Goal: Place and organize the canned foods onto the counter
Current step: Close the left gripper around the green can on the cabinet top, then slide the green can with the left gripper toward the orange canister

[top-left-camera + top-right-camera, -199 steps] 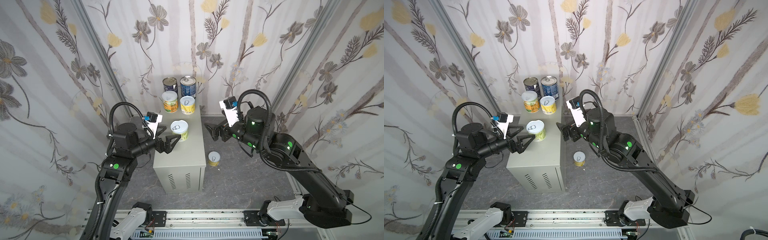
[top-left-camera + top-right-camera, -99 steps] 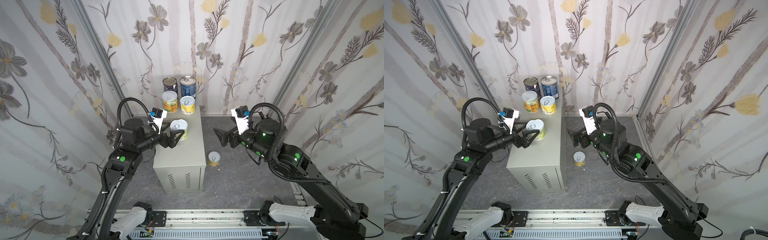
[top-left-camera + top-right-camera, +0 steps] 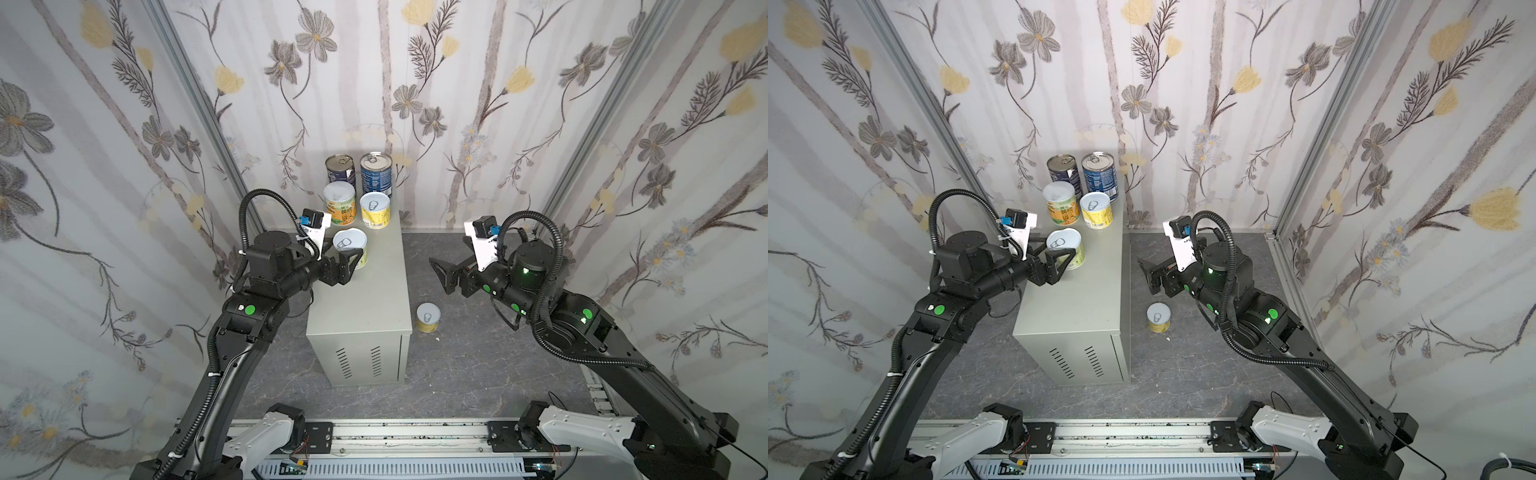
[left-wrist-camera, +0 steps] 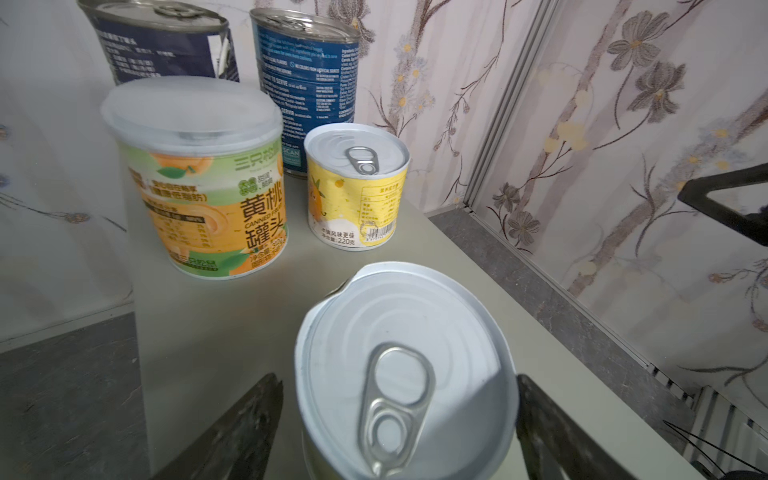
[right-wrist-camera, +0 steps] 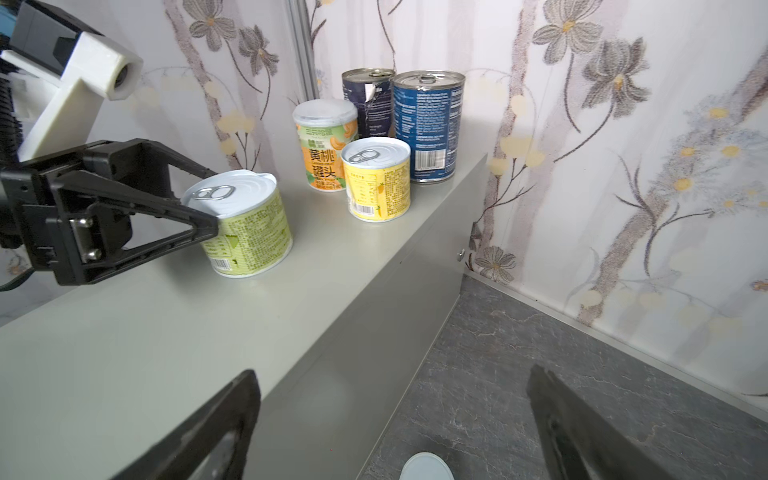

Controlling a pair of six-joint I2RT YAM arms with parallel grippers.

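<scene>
Right now the green-labelled can [image 3: 351, 249] stands upright on the counter [image 3: 365, 299], toward its left edge and just in front of the other tins. The left gripper [image 3: 348, 257] straddles it from the side. In the right wrist view the near finger [image 5: 195, 226] lies against the label, while the left wrist view shows a thin strip of countertop between the other finger [image 4: 262, 407] and the lid. I cannot tell whether the can is truly pinched.

Behind it, near but apart, stand the yellow peach can [image 3: 340, 203] with a clear plastic lid and a shorter yellow pull-tab can [image 3: 375, 210], side by side. Two taller dark blue cans [image 3: 376, 172] form the back row by the flowered wall, one with a torn label.

A sixth can [image 3: 428, 317], yellow with a white top, stands on the dark marbled floor [image 3: 457, 365] just beside the counter's right side. The right gripper [image 3: 440, 272] hangs above the floor near that tin, fingers spread wide and holding nothing.
</scene>
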